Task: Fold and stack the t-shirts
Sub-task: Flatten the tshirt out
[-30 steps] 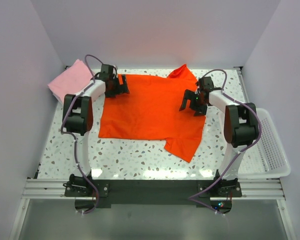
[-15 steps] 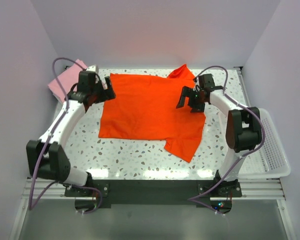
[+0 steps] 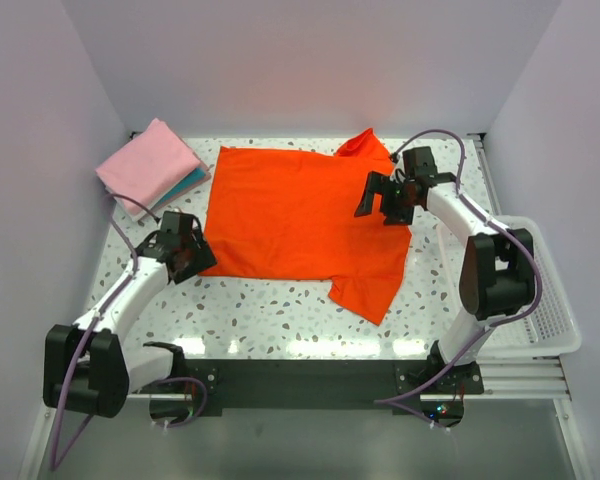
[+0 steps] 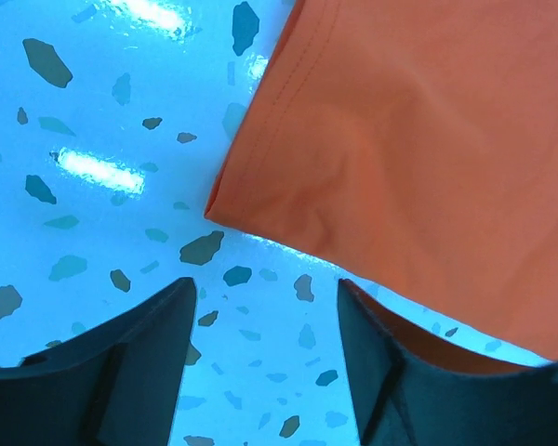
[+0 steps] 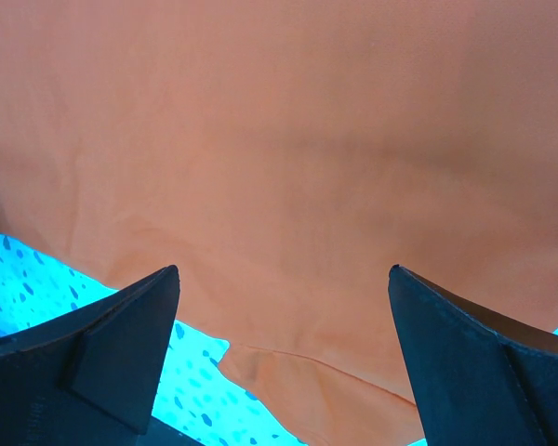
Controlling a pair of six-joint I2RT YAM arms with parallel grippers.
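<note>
An orange-red t-shirt (image 3: 300, 215) lies spread flat in the middle of the table, one sleeve bunched at the far edge (image 3: 365, 145). A folded pink t-shirt (image 3: 145, 165) rests on a folded teal one (image 3: 192, 184) at the far left. My left gripper (image 3: 192, 258) hovers at the orange shirt's near-left corner. In the left wrist view the left gripper (image 4: 268, 297) is open over bare table, just short of that corner (image 4: 214, 209). My right gripper (image 3: 377, 210) is open above the shirt's right side; in the right wrist view its open jaws (image 5: 284, 269) frame mostly orange cloth (image 5: 288, 121).
A white mesh basket (image 3: 545, 300) sits on the table's right edge, beside the right arm. The table is speckled white terrazzo (image 3: 270, 310). Walls close in on the left, back and right.
My left arm has swung back from the shirt's far-left corner, beside the pink stack, to its near-left corner. The right gripper has shifted slightly towards the far side.
</note>
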